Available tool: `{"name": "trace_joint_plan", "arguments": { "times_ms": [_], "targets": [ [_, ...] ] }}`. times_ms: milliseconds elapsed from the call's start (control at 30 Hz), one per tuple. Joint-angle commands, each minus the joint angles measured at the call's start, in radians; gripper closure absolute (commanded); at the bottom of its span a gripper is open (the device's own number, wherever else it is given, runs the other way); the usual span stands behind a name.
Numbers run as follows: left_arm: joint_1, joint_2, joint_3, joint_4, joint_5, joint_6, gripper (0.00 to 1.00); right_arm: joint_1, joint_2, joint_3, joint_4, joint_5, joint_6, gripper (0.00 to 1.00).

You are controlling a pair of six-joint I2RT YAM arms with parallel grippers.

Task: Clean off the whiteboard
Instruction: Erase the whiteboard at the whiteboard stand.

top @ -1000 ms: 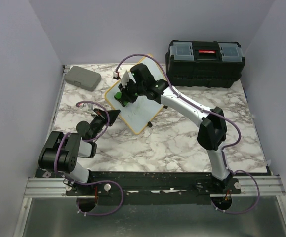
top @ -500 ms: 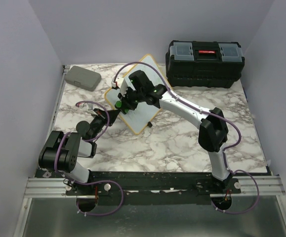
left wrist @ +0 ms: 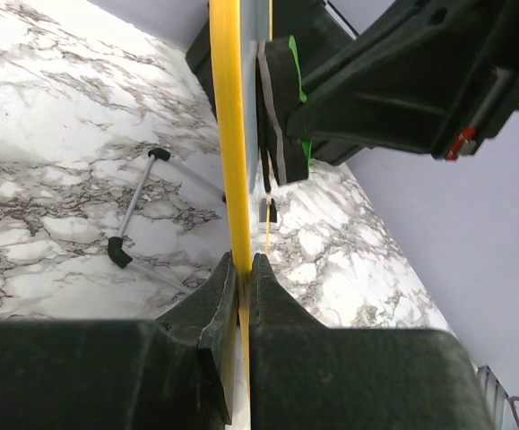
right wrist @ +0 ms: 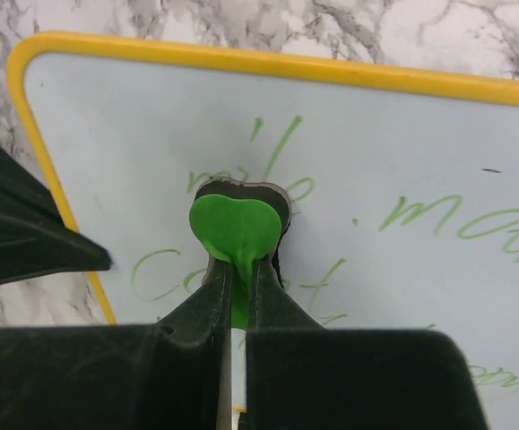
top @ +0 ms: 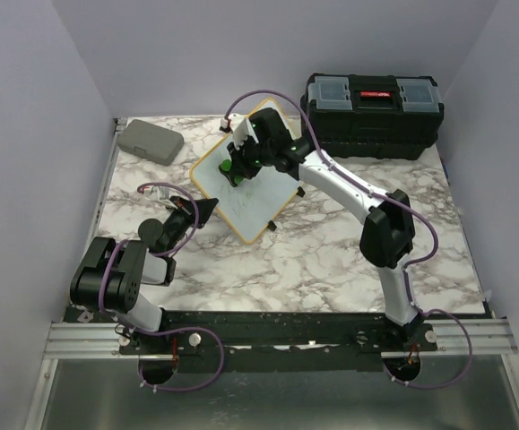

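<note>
The whiteboard (top: 257, 202), yellow-framed with green writing on it, stands tilted on the marble table, left of centre. My left gripper (top: 211, 208) is shut on its near-left edge; the left wrist view shows the yellow frame (left wrist: 227, 134) pinched between the jaws of that gripper (left wrist: 244, 262). My right gripper (top: 238, 167) is shut on a green eraser (right wrist: 238, 226) and presses it against the whiteboard (right wrist: 402, 134), over the writing near the upper left corner. The eraser (left wrist: 286, 98) shows edge-on in the left wrist view, its dark pad against the board.
A black toolbox (top: 371, 112) stands at the back right. A grey rounded case (top: 150, 141) lies at the back left. The board's thin stand legs with black feet (left wrist: 138, 210) rest on the marble behind it. Walls close in on the left, back and right.
The right gripper slid the eraser toward the board's near-left edge, then back up toward its far side. The left gripper kept its grip on the frame.
</note>
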Motion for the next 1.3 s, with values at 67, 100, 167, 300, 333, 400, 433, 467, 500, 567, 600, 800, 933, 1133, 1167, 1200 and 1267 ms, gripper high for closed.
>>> {"name": "trace_joint_plan", "arguments": {
  "times_ms": [67, 100, 167, 300, 333, 400, 433, 467, 500, 567, 600, 800, 933, 1133, 1167, 1200, 1267],
  "targets": [
    [-0.020, 0.012, 0.013, 0.013, 0.071, 0.039, 1.00, -0.015, 0.069, 0.072, -0.031, -0.035, -0.003, 0.99],
    [-0.021, 0.014, 0.014, 0.014, 0.071, 0.038, 1.00, -0.009, 0.066, 0.067, -0.036, -0.054, -0.017, 0.99],
    [-0.020, 0.013, 0.014, 0.012, 0.072, 0.039, 1.00, 0.017, 0.049, 0.046, -0.039, -0.066, -0.058, 0.99],
    [-0.020, 0.016, 0.016, 0.011, 0.071, 0.041, 1.00, 0.045, 0.032, 0.021, -0.042, -0.102, -0.083, 0.99],
    [-0.020, 0.017, 0.016, 0.012, 0.072, 0.041, 1.00, 0.047, 0.031, 0.021, -0.043, -0.107, -0.082, 0.99],
    [-0.020, 0.018, 0.016, 0.012, 0.073, 0.041, 1.00, 0.046, 0.033, 0.020, -0.040, -0.098, -0.079, 0.99],
    [-0.020, 0.019, 0.016, 0.012, 0.072, 0.042, 1.00, 0.047, 0.035, 0.021, -0.033, -0.077, -0.069, 0.99],
    [-0.020, 0.020, 0.016, 0.012, 0.073, 0.042, 1.00, 0.045, 0.037, 0.020, -0.023, -0.037, -0.056, 0.99],
    [-0.020, 0.020, 0.016, 0.014, 0.074, 0.040, 1.00, 0.044, 0.039, 0.023, -0.013, -0.003, -0.042, 0.99],
    [-0.020, 0.021, 0.015, 0.018, 0.073, 0.039, 1.00, 0.030, 0.046, 0.037, 0.001, 0.047, -0.004, 0.99],
    [-0.020, 0.021, 0.013, 0.019, 0.072, 0.038, 1.00, 0.021, 0.051, 0.050, 0.000, 0.060, 0.013, 0.99],
    [-0.020, 0.024, 0.010, 0.023, 0.073, 0.038, 1.00, -0.011, 0.071, 0.074, -0.022, 0.071, 0.032, 0.99],
    [-0.020, 0.029, 0.009, 0.033, 0.072, 0.036, 1.00, -0.010, 0.040, 0.009, -0.008, -0.037, -0.002, 0.99],
    [-0.020, 0.032, 0.008, 0.033, 0.074, 0.037, 1.00, -0.003, 0.008, -0.047, 0.006, -0.105, -0.035, 0.99],
    [-0.020, 0.033, 0.008, 0.034, 0.072, 0.035, 1.00, -0.003, 0.009, -0.039, 0.017, -0.083, -0.025, 0.99],
    [-0.020, 0.035, 0.008, 0.036, 0.073, 0.035, 1.00, -0.004, 0.013, -0.028, 0.023, -0.061, -0.016, 0.99],
    [-0.020, 0.035, 0.008, 0.037, 0.072, 0.034, 1.00, -0.004, 0.025, 0.007, 0.032, -0.031, 0.000, 1.00]
  ]
}}
